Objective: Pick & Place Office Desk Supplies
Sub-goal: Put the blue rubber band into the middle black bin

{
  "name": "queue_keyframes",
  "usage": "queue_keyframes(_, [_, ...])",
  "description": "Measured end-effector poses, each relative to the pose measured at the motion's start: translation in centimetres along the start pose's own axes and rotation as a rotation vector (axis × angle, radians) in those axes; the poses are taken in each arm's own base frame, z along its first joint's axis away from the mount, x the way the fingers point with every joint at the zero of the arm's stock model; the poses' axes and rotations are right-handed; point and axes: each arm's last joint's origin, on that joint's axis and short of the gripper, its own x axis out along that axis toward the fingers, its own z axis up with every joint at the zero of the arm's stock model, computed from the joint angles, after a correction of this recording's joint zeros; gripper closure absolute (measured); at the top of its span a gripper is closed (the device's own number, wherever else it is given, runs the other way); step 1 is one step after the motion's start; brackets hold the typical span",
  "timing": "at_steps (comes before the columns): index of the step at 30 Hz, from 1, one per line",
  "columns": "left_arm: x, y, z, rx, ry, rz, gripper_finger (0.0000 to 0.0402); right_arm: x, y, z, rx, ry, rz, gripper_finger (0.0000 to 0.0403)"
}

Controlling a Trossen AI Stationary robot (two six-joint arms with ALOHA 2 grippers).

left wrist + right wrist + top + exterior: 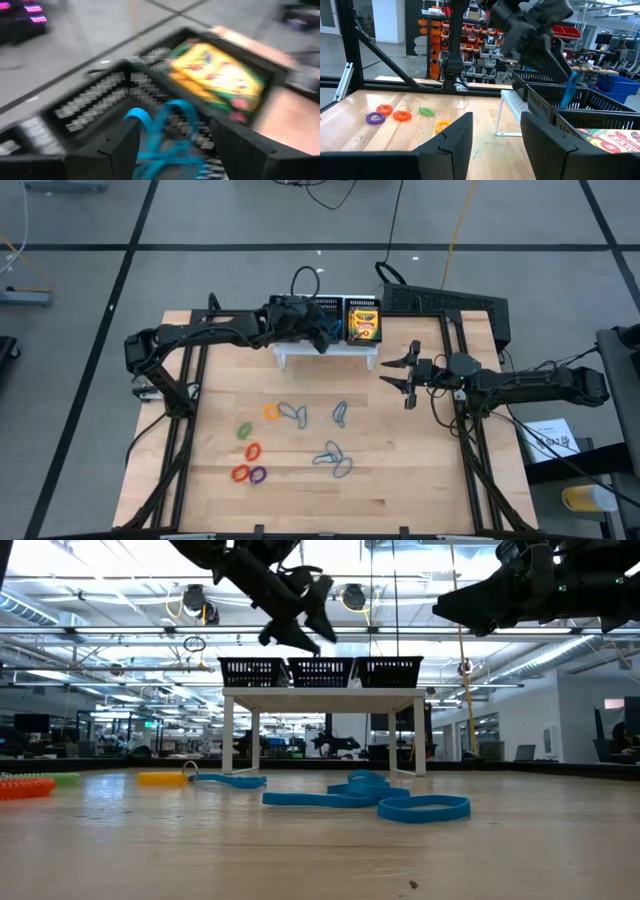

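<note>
Left gripper (322, 332) up over the middle compartment of the black mesh organiser (330, 307), fingers (122, 150) spread, a thin blue loop (167, 130) dangling between them just above the mesh floor. Immediately beside it, in the next compartment toward the right arm, a yellow-and-green crayon box (363, 322) lying flat. Under the organiser, a small white stand (328, 352) raising it off the wooden table (420, 480).

Right gripper (400, 374) held in the air off the crayon-box end of the stand, jaws parted about halfway, nothing between them, pointing toward the organiser.

Farther out from the left gripper, on the open tabletop nearer the front edge: an orange loop (270, 412) just beside a pair of blue loops (295, 414), another blue loop (340, 414) a little apart from those, and a tangle of blue loops (335, 460) farther forward. Off toward the left arm's side, a green loop (244, 429), a red loop (252, 451), a second red loop (239, 473) and a purple loop (258, 475), the last two touching.
</note>
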Motion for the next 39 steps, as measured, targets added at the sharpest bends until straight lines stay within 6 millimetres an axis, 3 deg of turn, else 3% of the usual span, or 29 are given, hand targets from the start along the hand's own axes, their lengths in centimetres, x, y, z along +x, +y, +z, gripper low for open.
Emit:
queue_keyframes(2, [0.0,0.2,0.0,-0.051,-0.008,0.055,0.0158,0.0,0.0,0.0,0.0,0.0,0.0,0.0248])
queue_keyframes(12, [0.1,0.1,0.2,-0.131,0.023,-0.138,0.0158,0.0,0.0,0.0,0.0,0.0,0.0,0.0248])
queue_keyframes(17, [0.1,0.5,-0.4,-0.173,0.064,-0.024,0.0158,0.0,0.0,0.0,0.0,0.0,0.0,0.0248])
queue_keyframes(24, [-0.1,0.2,0.3,-0.166,0.044,-0.039,0.0158,0.0,0.0,0.0,0.0,0.0,0.0,0.0248])
queue_keyframes(30, [-0.5,-0.3,0.9,-0.142,0.026,-0.159,0.0158,0.0,0.0,0.0,0.0,0.001,-0.001,0.0248])
queue_keyframes(35, [-2.8,-0.9,1.2,-0.057,0.073,-0.281,0.0158,0.0,0.0,-0.1,0.0,0.01,0.001,0.0248])
queue_keyframes(39, [-5.7,-3.1,1.1,0.068,0.015,-0.305,0.0158,0.0,0.0,-0.1,0.0,0.009,0.001,0.0248])
